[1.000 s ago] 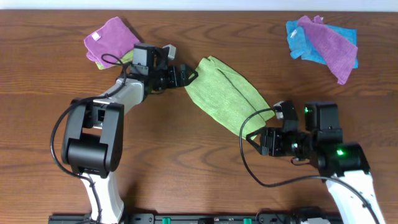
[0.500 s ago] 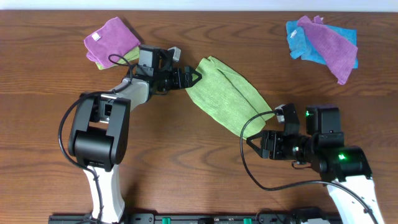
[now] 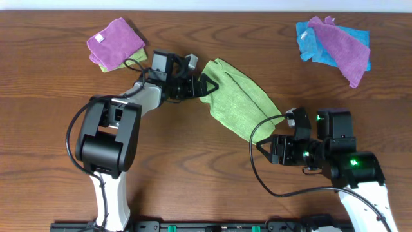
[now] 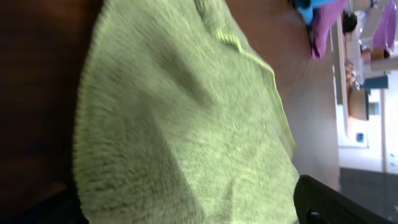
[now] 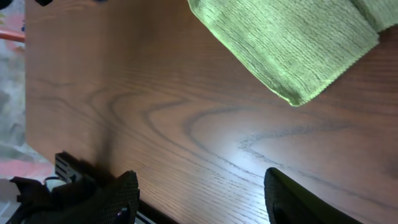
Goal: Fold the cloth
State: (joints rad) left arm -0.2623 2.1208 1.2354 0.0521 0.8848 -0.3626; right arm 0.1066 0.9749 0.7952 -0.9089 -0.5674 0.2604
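Observation:
The lime-green cloth lies folded in a long strip, running diagonally from upper left to lower right on the wooden table. My left gripper is open at the strip's upper left end. In the left wrist view the cloth fills the frame and lies between the two spread fingers. My right gripper is open and empty just below the strip's lower right end. In the right wrist view its fingers are over bare wood, and the cloth's end lies ahead of them.
A purple cloth with a white tag lies at the back left, on top of another greenish cloth. A pile of blue and purple cloths lies at the back right. The table's far edge runs along the top.
My left gripper has moved to the right, from beside the cloth's upper left end to over it. The right arm has barely moved.

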